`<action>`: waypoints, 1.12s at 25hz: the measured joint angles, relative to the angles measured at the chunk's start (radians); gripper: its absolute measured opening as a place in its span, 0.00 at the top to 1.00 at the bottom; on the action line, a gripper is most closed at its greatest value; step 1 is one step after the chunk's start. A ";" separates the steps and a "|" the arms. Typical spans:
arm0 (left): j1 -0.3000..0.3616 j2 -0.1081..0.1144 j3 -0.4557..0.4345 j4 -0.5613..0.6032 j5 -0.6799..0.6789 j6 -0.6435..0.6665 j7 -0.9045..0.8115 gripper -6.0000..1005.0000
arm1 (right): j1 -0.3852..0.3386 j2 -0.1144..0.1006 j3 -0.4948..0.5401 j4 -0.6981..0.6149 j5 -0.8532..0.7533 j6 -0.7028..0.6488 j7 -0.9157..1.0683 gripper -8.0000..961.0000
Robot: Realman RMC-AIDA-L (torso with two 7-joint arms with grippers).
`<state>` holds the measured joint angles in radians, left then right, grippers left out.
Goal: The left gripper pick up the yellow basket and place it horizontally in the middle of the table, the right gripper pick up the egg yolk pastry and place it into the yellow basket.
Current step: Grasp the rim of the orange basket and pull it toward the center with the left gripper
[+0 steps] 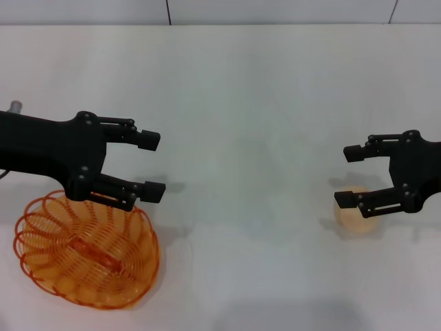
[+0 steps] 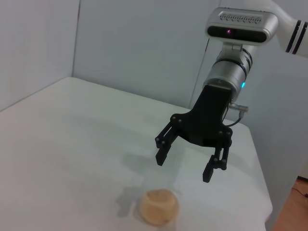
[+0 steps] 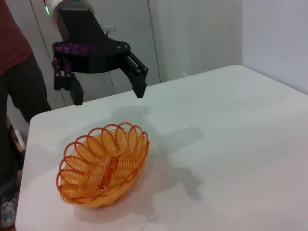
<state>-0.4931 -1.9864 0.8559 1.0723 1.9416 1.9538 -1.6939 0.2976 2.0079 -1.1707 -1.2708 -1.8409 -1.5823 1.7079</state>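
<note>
The yellow basket (image 1: 86,252) is an oval orange-yellow wire basket standing upright at the near left of the white table; it also shows in the right wrist view (image 3: 103,163). My left gripper (image 1: 153,164) is open and empty, hovering just above and beyond the basket's far rim; it shows in the right wrist view (image 3: 108,91) too. The egg yolk pastry (image 1: 357,214), small, round and pale peach, lies at the near right; it shows in the left wrist view (image 2: 159,207). My right gripper (image 1: 350,177) is open and empty, held above the pastry, also in the left wrist view (image 2: 185,166).
The white table (image 1: 248,103) stretches between the two arms. A wall line runs behind its far edge. A person in a red top (image 3: 14,57) stands beyond the table's left end in the right wrist view.
</note>
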 joint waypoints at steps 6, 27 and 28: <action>-0.004 0.016 0.002 0.004 0.013 -0.001 -0.041 0.14 | 0.000 0.001 -0.003 -0.001 0.004 0.001 0.001 0.15; -0.038 0.182 -0.030 0.126 0.334 0.022 -0.455 0.15 | 0.002 0.003 -0.001 0.003 0.052 0.017 0.003 0.15; -0.039 0.182 -0.031 0.126 0.354 0.022 -0.461 0.15 | 0.002 0.003 -0.002 0.005 0.056 0.018 0.003 0.15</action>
<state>-0.5324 -1.8043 0.8252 1.1985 2.2951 1.9763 -2.1547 0.2992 2.0110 -1.1727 -1.2661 -1.7846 -1.5647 1.7111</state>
